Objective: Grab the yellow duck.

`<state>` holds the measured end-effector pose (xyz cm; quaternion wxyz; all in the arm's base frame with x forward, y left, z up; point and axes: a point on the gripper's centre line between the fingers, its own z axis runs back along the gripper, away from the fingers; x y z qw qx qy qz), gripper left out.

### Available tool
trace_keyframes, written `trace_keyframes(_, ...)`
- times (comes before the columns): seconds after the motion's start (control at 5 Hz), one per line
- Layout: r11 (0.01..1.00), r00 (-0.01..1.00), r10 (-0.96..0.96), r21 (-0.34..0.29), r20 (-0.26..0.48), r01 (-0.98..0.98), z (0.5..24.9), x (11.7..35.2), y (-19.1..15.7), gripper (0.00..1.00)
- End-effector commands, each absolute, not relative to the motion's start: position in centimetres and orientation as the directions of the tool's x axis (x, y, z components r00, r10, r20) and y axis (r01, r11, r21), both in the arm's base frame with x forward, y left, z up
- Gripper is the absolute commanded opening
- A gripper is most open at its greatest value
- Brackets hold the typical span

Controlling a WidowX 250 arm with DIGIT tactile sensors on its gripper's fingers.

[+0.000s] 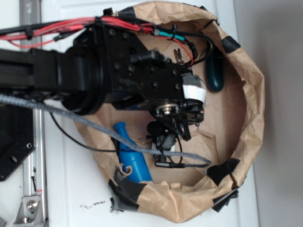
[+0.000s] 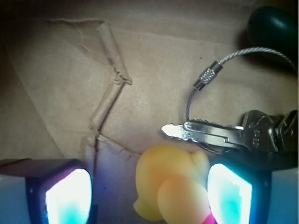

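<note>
The yellow duck (image 2: 172,184) lies on the brown paper floor between my fingers, close against the right fingertip (image 2: 229,196) and apart from the left one (image 2: 67,198). My gripper (image 2: 148,198) is open, with a wide gap left of the duck. In the exterior view the gripper (image 1: 173,125) points down into the paper-lined bin and hides the duck.
A bunch of silver keys (image 2: 224,133) on a wire ring lies just beyond the duck. A blue bottle toy (image 1: 130,156) lies at the bin's lower left. A dark teal object (image 1: 214,71) sits by the bin's crumpled paper wall (image 1: 251,109). A torn paper ridge (image 2: 110,88) crosses the floor.
</note>
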<state>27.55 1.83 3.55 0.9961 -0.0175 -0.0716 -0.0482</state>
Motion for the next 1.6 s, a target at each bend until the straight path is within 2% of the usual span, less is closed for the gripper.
trace_keyframes(0.0, 0.994, 0.977, -0.101, -0.011, 0.187, 0.105, 4.3, 28.4, 2.1, 0.00)
trace_keyframes(0.2, 0.995, 0.980, -0.095, -0.006, 0.176, 0.098, 4.0, 28.3, 2.5, 0.00)
trace_keyframes(0.4, 0.993, 0.976, -0.099, 0.090, 0.194, 0.083, 7.0, 28.0, 3.0, 0.00)
trace_keyframes(0.6, 0.989, 0.957, -0.056, 0.149, 0.285, 0.013, 12.1, 26.8, 3.3, 0.00)
trace_keyframes(0.8, 0.987, 0.942, 0.145, 0.020, 0.302, -0.158, 17.0, 25.5, 4.3, 0.00)
trace_keyframes(1.0, 0.932, 0.912, 0.361, -0.103, 0.196, -0.347, 20.9, 24.8, 4.9, 0.00)
trace_keyframes(1.2, 0.920, 0.908, 0.388, -0.119, 0.155, -0.373, 21.5, 24.8, 5.3, 0.00)
trace_keyframes(1.4, 0.919, 0.912, 0.392, -0.103, 0.124, -0.381, 20.5, 24.8, 5.5, 0.00)
